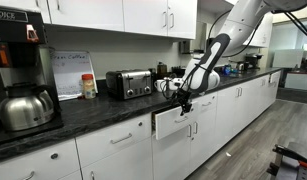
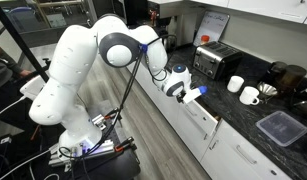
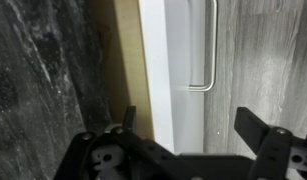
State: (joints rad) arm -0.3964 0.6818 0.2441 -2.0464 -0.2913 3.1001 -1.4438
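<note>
A white drawer (image 1: 176, 123) under the dark counter stands pulled out a little, as both exterior views show. In the wrist view its white front panel (image 3: 178, 70) carries a metal bar handle (image 3: 208, 60). My gripper (image 3: 190, 118) is open and straddles the top edge of that panel. One finger (image 3: 128, 115) is on the inner side over the wooden drawer wall, and the other finger (image 3: 253, 125) is outside over the floor. Neither finger visibly presses the panel. In the exterior views the gripper (image 1: 183, 103) (image 2: 190, 95) sits at the counter's edge, right above the drawer.
On the dark stone counter (image 1: 93, 110) stand a toaster (image 1: 128, 83), a coffee machine (image 1: 18, 70) with a steel pot and a jar (image 1: 89, 86). Mugs (image 2: 251, 96) and a lidded plastic box (image 2: 283, 127) lie further along. Wood-look floor runs in front of the cabinets.
</note>
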